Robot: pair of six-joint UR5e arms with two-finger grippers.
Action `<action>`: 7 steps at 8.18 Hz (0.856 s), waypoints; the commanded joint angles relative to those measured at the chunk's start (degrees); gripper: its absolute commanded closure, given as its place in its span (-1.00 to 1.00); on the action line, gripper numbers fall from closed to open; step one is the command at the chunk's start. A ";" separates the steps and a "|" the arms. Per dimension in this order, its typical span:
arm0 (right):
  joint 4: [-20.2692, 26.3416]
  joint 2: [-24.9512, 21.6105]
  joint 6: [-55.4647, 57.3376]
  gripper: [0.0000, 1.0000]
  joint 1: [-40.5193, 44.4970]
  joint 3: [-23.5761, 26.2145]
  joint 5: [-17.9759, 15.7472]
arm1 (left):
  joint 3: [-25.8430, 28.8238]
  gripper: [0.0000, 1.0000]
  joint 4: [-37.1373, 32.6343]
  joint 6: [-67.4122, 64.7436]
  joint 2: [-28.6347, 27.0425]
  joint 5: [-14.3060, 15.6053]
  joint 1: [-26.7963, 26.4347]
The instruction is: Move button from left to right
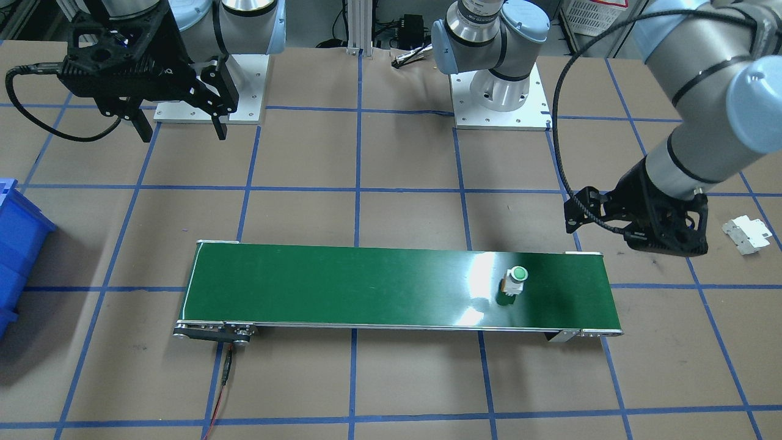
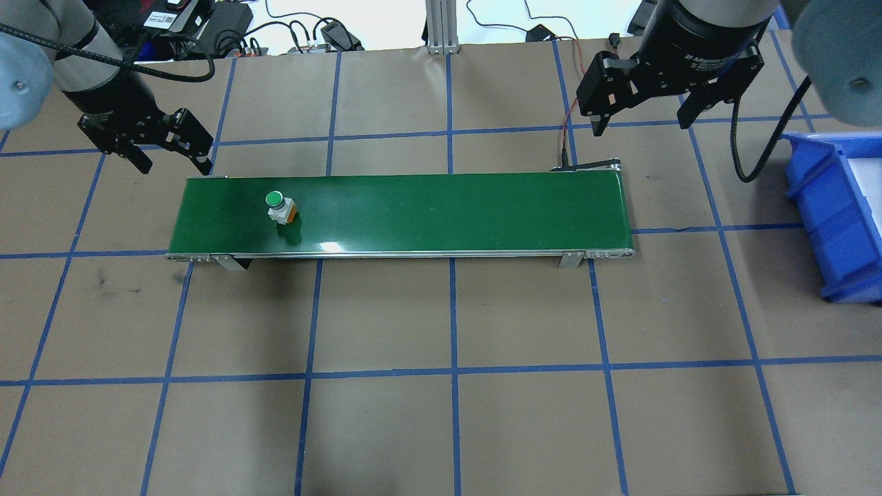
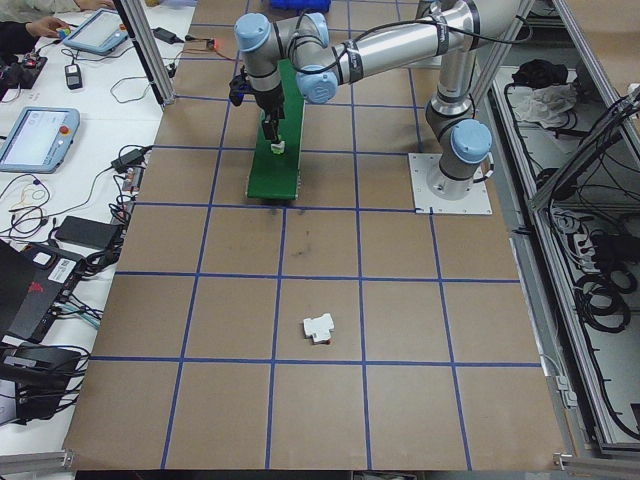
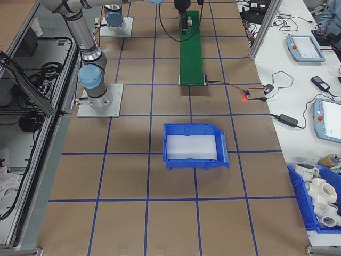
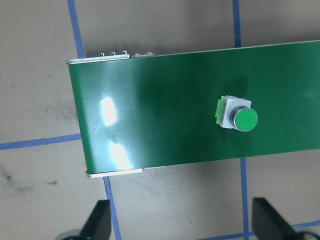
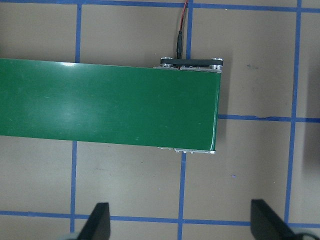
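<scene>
The button (image 2: 279, 205) has a green cap, a white collar and an orange base. It stands on the green conveyor belt (image 2: 448, 213) near the belt's left end, and the left wrist view shows the button (image 5: 239, 117) from above. My left gripper (image 2: 175, 162) hangs open and empty just beyond the belt's far left corner, apart from the button. My right gripper (image 2: 642, 122) is open and empty above the table behind the belt's right end. The right wrist view shows only the bare right end of the belt (image 6: 100, 105).
A blue bin (image 2: 834, 213) sits on the table to the right of the belt. A white breaker-like block (image 1: 745, 234) lies on the table far to the left. A red and black cable (image 2: 566, 138) plugs into the belt's far right corner.
</scene>
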 commanded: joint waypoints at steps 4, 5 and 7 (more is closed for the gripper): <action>-9.49 5.35 0.40 -1.00 0.23 0.11 1.48 | 0.20 -1.00 -3.20 -0.45 4.17 1.22 -0.02; -10.23 7.80 0.31 -1.00 0.23 0.20 1.83 | 0.20 -1.00 -3.20 -0.45 4.35 1.22 -0.02; -12.60 11.14 0.48 -1.00 0.23 0.29 4.98 | 0.20 -1.00 -2.94 -0.36 4.88 1.31 0.24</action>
